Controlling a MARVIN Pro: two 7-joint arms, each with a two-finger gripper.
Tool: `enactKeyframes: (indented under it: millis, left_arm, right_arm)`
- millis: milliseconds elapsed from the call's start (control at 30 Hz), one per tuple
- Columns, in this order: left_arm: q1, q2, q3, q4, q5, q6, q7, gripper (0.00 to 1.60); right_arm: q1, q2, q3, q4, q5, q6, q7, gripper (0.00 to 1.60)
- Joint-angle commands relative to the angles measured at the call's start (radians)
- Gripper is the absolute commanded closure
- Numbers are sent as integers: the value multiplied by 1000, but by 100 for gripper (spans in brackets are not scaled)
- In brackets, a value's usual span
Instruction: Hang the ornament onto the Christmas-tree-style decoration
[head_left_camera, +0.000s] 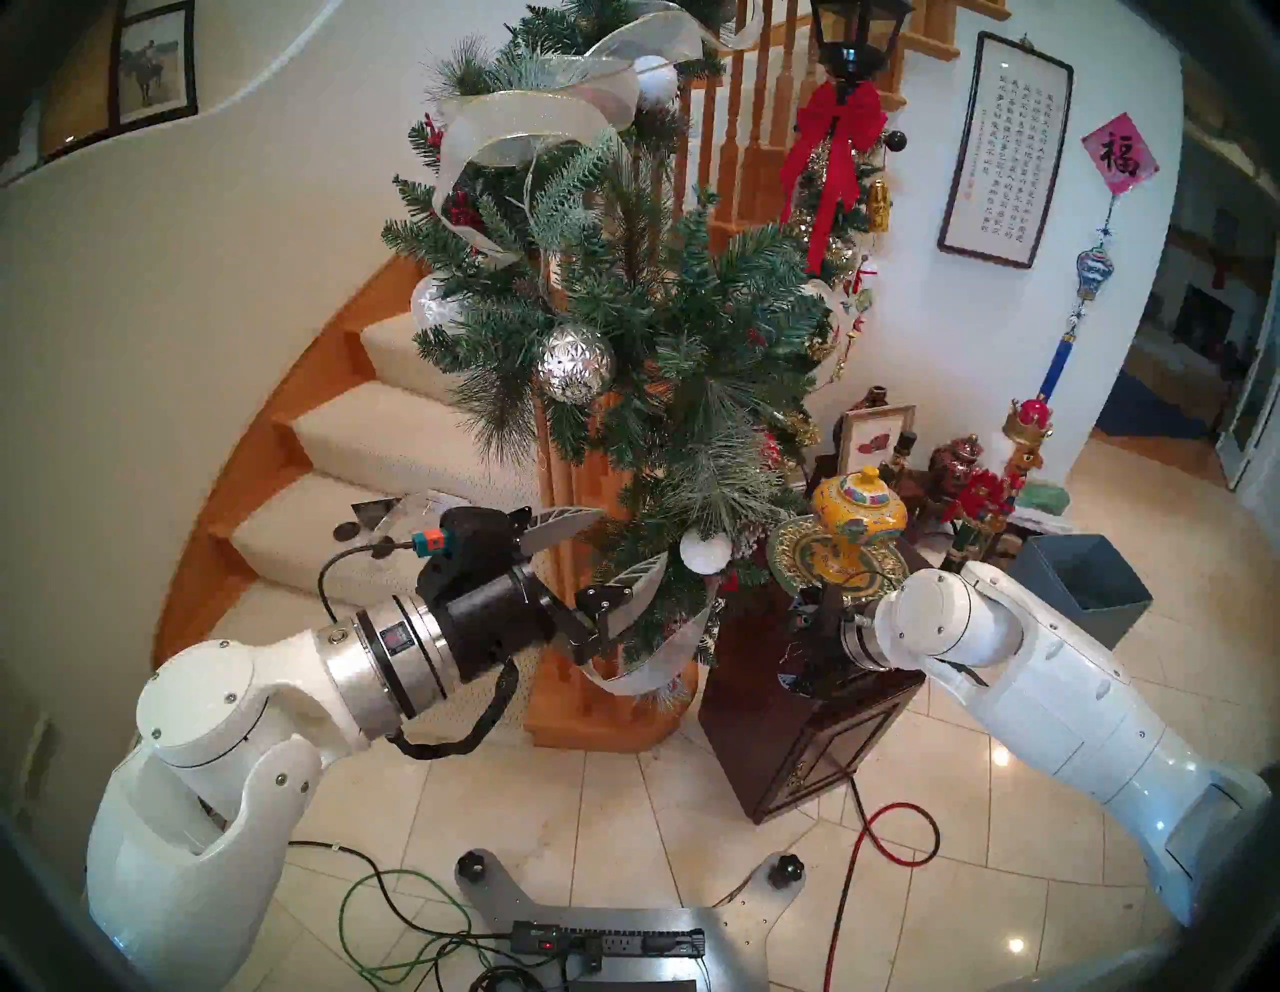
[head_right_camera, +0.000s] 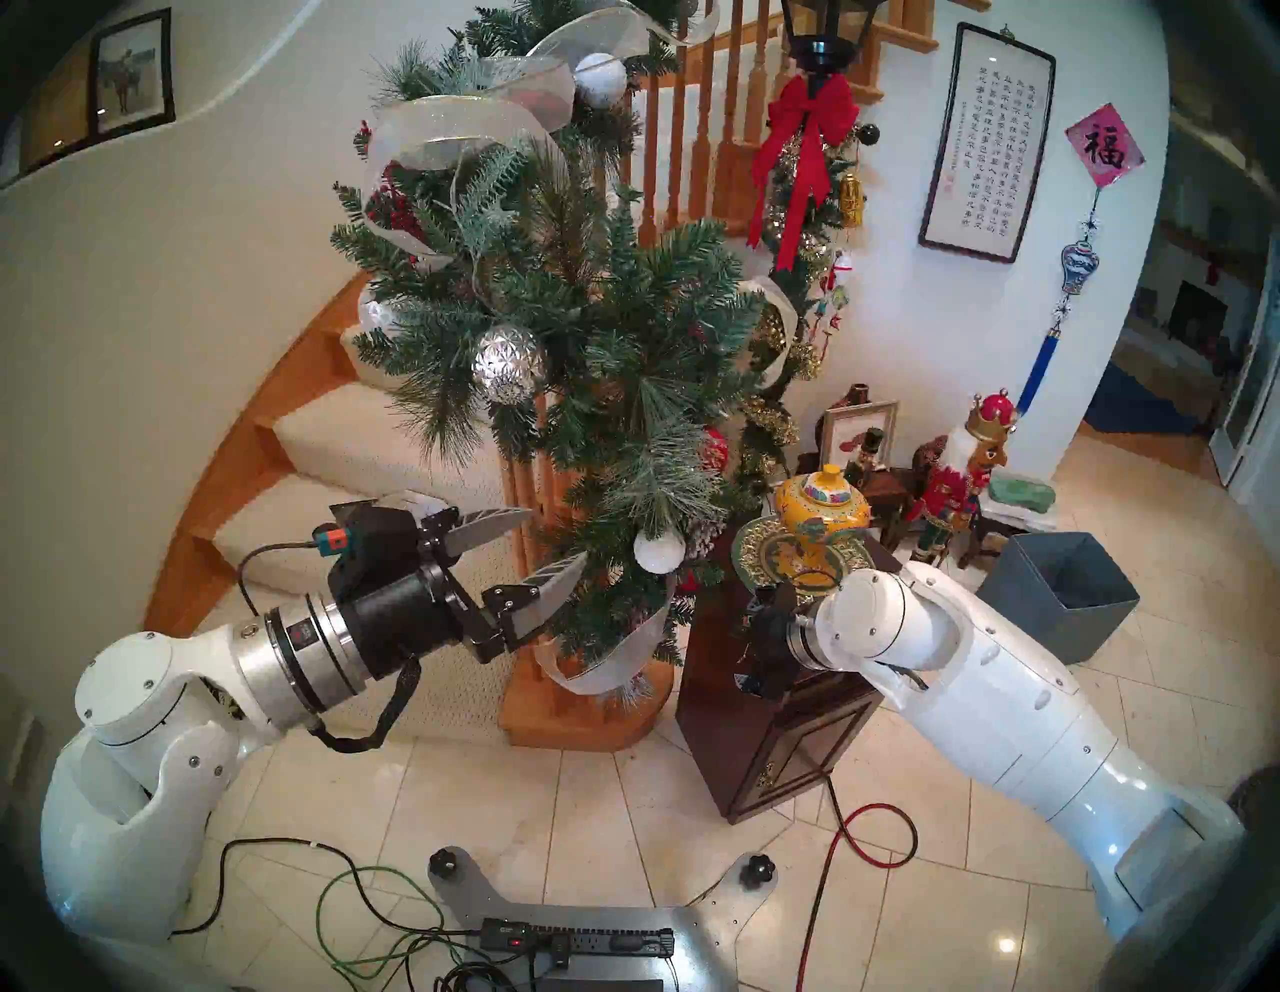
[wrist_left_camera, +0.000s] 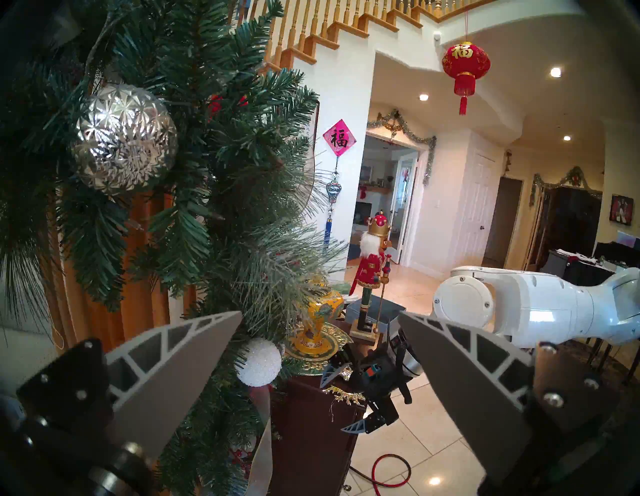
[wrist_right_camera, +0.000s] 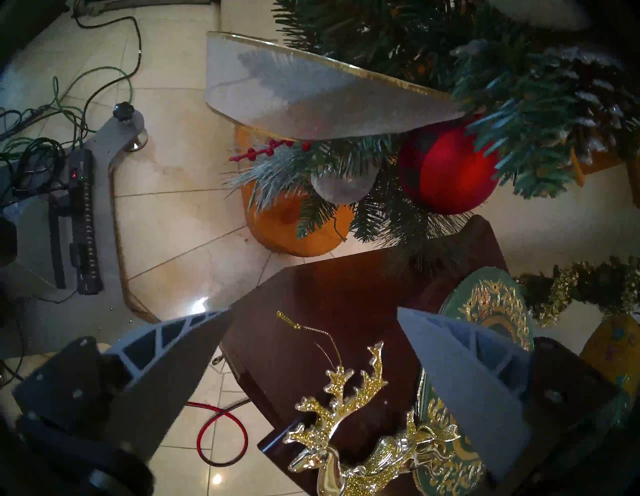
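Cream floor tiles (head_left_camera: 623, 796) spread below a curved carpeted staircase, whose wooden newel post carries the Christmas-tree-style decoration (head_left_camera: 623, 332), a bushy green pine garland wound with sheer silver ribbon (head_left_camera: 526, 118), a faceted silver ball (head_left_camera: 575, 364) and a white snowy ball (head_left_camera: 705, 551). Just to the right of the post stands a dark wooden cabinet (head_left_camera: 796, 748), its top bearing a yellow lidded jar (head_left_camera: 859, 516) on a green-and-gold plate (wrist_right_camera: 491, 311). Nutcracker figures (head_right_camera: 959, 478) and a grey bin (head_left_camera: 1080, 589) sit further right. The ornament (wrist_right_camera: 349, 429), a flat glittery gold-and-silver reindeer with branching antlers, lies on the cabinet top beside the plate, its thin gold thread (wrist_right_camera: 311, 329) trailing loose across the dark wood. The right gripper (wrist_right_camera: 313, 346) hangs over the cabinet, tilted downward, its two grey fingers spread wide with the reindeer lying below and between them; neither finger touches it, as far as the right wrist view shows. The left gripper (head_left_camera: 616, 547) is held level at the lower edge of the garland, its fingers also wide apart and empty, the nearer one in front of the needles and clear of them. A red ball (wrist_right_camera: 446, 169) hangs low in the greenery above the cabinet. Cables lie on the tiles by the robot's base, and a power strip lies on the base itself.
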Motion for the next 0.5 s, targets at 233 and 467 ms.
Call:
enactKeyframes:
  millis: [233, 467]
  left_arm:
    - [-1, 0, -1, -5, 0, -2, 0, 0]
    - [-1, 0, -1, -5, 0, -2, 0, 0]
  right_arm:
    - [16, 3, -3, -7, -46, -18, -29, 0]
    - [16, -3, -5, -3, -57, -22, -36, 0]
